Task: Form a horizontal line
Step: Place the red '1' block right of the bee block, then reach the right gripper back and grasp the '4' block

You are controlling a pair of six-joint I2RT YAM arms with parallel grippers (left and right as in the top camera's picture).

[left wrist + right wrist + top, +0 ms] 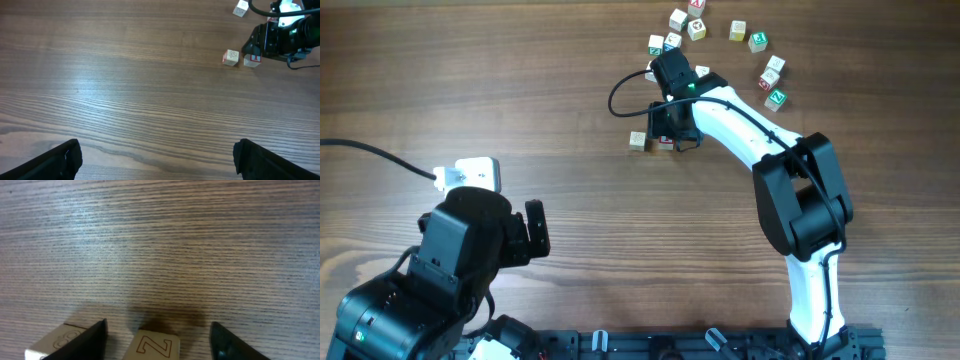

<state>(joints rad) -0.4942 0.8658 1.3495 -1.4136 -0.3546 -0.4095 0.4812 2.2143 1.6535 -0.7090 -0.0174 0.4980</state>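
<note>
Two small pale wooden cubes lie side by side in a short row at mid-table. The left cube [638, 141] [230, 57] [57, 341] carries a faint round mark. The right cube [252, 60] [152, 347] shows a red outlined Z. My right gripper [666, 133] [159, 330] hangs low over the Z cube, open, with a gap between the cube and each finger. Its left finger [87, 342] stands between the two cubes. My left gripper [525, 235] [157, 150] is wide open over bare wood at the near left, holding nothing.
Several loose letter cubes [757, 42] are scattered at the far right, some close behind the right arm [657, 43]. A white adapter [470, 175] with a black cable lies at the left. The right arm's cable [620, 95] loops beside the row.
</note>
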